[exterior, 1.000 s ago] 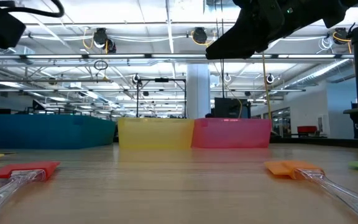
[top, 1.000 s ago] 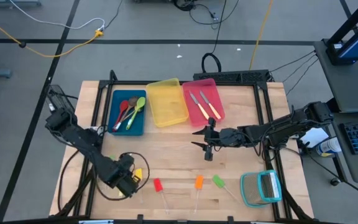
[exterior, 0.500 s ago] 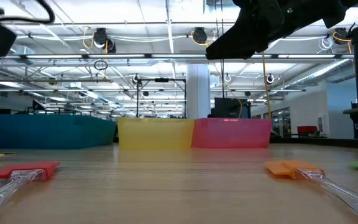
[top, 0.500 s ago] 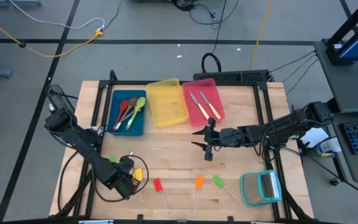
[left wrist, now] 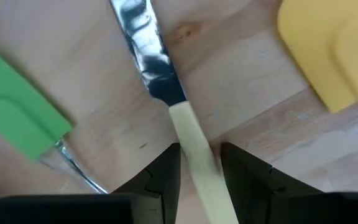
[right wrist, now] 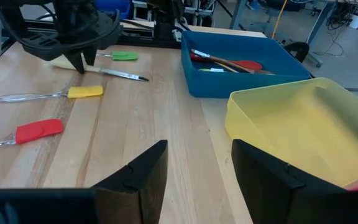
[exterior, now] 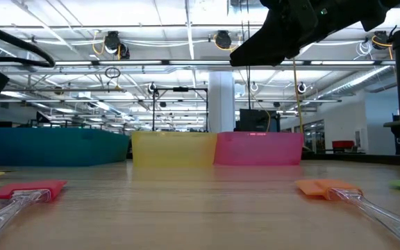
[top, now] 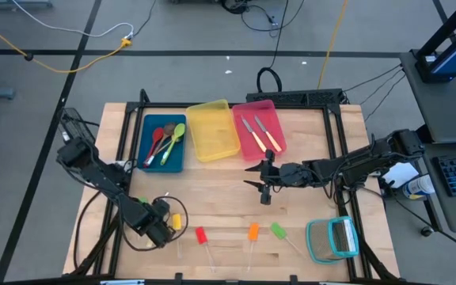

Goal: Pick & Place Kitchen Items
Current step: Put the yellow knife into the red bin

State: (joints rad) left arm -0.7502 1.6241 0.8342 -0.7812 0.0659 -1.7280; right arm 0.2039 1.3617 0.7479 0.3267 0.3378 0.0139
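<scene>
No readable writing or labels show up anywhere. Both wrist views show the left gripper [left wrist: 200, 163] clamped on a yellow-handled knife [left wrist: 166, 93], lying on the table [top: 212, 186] between a green-headed stick [left wrist: 20, 121] and a yellow-headed stick [left wrist: 328, 50]. The right gripper [top: 261, 180] hangs with jaws apart, holding nothing, near the pink bin [top: 258, 131].

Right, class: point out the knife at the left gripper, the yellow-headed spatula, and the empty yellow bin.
Cream-handled metal knife [left wrist: 194, 140]: left wrist view, on its handle.
Yellow-headed clear-handled spatula [left wrist: 328, 46]: left wrist view, on its head.
Yellow plastic bin [top: 212, 131]: high view, on its floor.
</scene>
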